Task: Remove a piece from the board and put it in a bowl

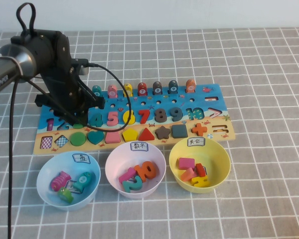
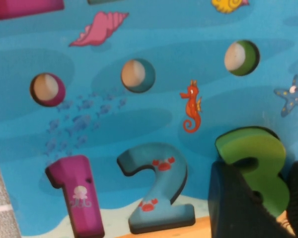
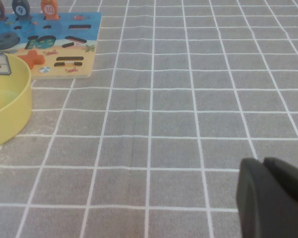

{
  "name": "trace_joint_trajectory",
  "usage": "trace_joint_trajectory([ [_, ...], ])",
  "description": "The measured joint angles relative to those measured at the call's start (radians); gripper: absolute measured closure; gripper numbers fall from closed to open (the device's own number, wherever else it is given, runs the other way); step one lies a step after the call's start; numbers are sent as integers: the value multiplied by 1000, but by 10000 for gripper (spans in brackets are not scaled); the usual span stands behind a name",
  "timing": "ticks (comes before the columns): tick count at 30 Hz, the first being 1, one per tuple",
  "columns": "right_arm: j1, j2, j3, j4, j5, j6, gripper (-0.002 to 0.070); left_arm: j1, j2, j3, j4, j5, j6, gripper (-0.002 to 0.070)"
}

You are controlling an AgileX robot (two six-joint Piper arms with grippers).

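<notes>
The blue and sand-coloured board [image 1: 202, 95] lies across the table's middle, and it fills the left wrist view [image 2: 139, 124]. My left gripper [image 1: 78, 118] is down on the board's left part, over the number row. In the left wrist view the green "3" piece [image 2: 253, 156] sits between the gripper's [image 2: 260, 198] two dark fingers [image 2: 233, 208], which press on its sides. The high view hides the piece under the arm. The pale pink bowl [image 1: 112, 162] with a white label stands in front of the board and holds several numbers. My right gripper [image 3: 260, 163] is shut and empty over bare cloth.
A light blue bowl [image 1: 44, 177] stands left of the pink one and a yellow bowl [image 1: 225, 160] right of it [image 3: 15, 99]. Empty purple "1" [image 2: 77, 198] and blue "2" [image 2: 156, 188] slots sit beside the "3". The left arm's black cable [image 1: 120, 92] loops over the board.
</notes>
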Motion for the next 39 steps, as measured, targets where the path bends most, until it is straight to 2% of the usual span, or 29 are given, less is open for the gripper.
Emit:
trace_joint_trajectory([
  [22,0,0,0,0,0,0,694,0,-65,0,-6,41,-3,489],
  [29,0,0,0,0,0,0,694,-10,-162,4,16,79,18,489],
  [34,0,0,0,0,0,0,694,-19,-288,101,21,54,20,489],
  [39,0,0,0,0,0,0,694,-19,-450,294,30,-4,22,490],
])
